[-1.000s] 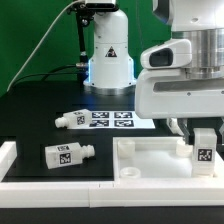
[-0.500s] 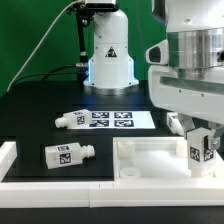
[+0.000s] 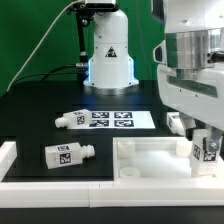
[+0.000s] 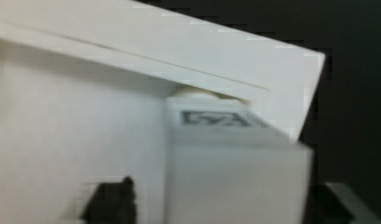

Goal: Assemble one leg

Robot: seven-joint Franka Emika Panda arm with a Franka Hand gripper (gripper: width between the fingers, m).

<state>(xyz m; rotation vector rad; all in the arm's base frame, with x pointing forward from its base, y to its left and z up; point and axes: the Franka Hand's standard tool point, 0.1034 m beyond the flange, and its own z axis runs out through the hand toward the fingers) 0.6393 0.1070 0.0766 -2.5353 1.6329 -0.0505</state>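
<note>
Black table (image 3: pixel 40 110) — leg (image 3: pixel 207 151) clamped in hand (image 3: pixel 205 136), over tray (image 3: pixel 150 151) corner

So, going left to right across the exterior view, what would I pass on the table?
Small stubby white plastic leg lying on its side → thin flat white marker board → another white tagged leg, upright in the pincer.

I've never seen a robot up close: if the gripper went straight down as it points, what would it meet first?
Probably the white panel beneath it. The gripper points down holding the leg, and the leg's lower end already sits in the panel's corner.
</note>
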